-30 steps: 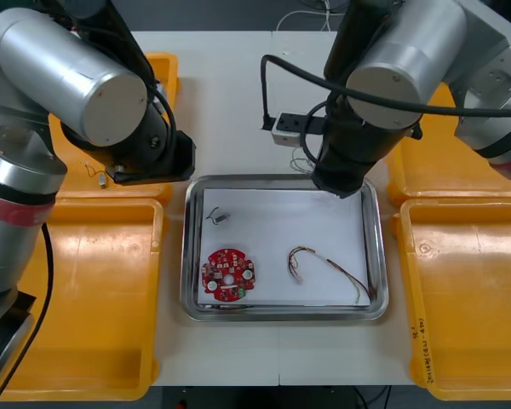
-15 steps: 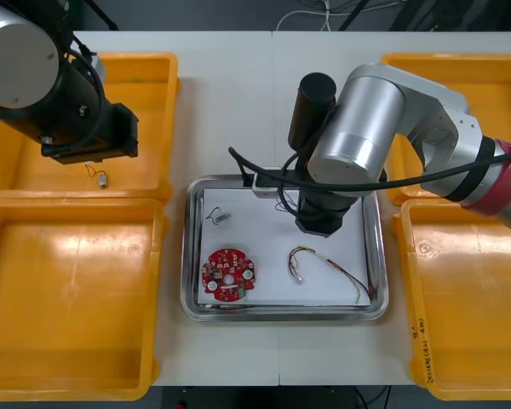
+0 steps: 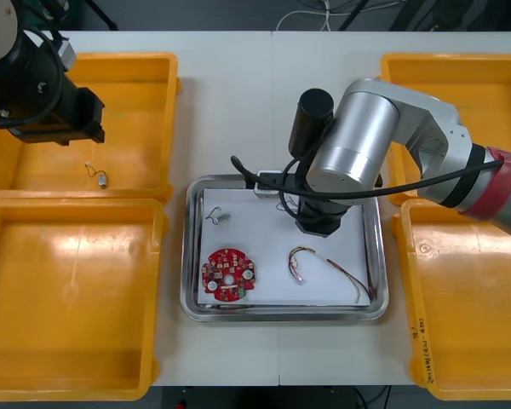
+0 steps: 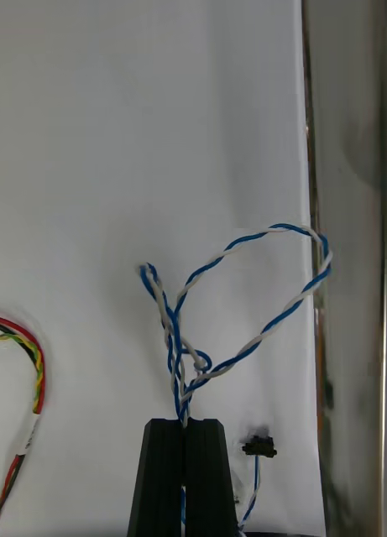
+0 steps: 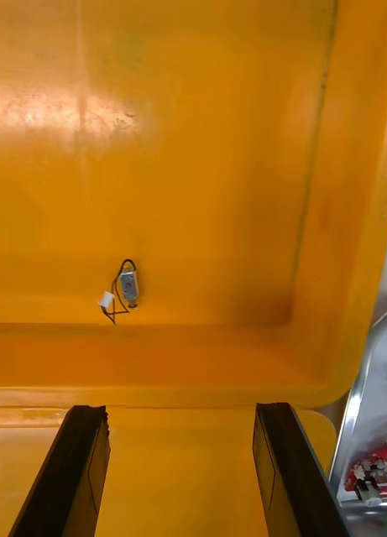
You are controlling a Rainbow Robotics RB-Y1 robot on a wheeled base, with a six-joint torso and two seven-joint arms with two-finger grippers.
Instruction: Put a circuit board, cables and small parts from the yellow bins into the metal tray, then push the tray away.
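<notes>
My right gripper is shut on a twisted blue and white cable, whose loops lie on the white inside of the metal tray. The right arm hangs low over the tray's far half. In the tray lie a round red circuit board, a red and yellow cable and a small metal part. My left gripper stands open above the far left yellow bin, nothing between its fingers. One small metal part with a short wire lies on that bin's floor.
The near left yellow bin and the two right yellow bins hold nothing that I can see. A bare strip of table lies beyond the tray's far edge. The tray's shiny wall stands close beside the cable loop.
The left arm has drawn back to the far left, over the far left bin. The right arm has come down into the tray's far half with the blue and white cable.
</notes>
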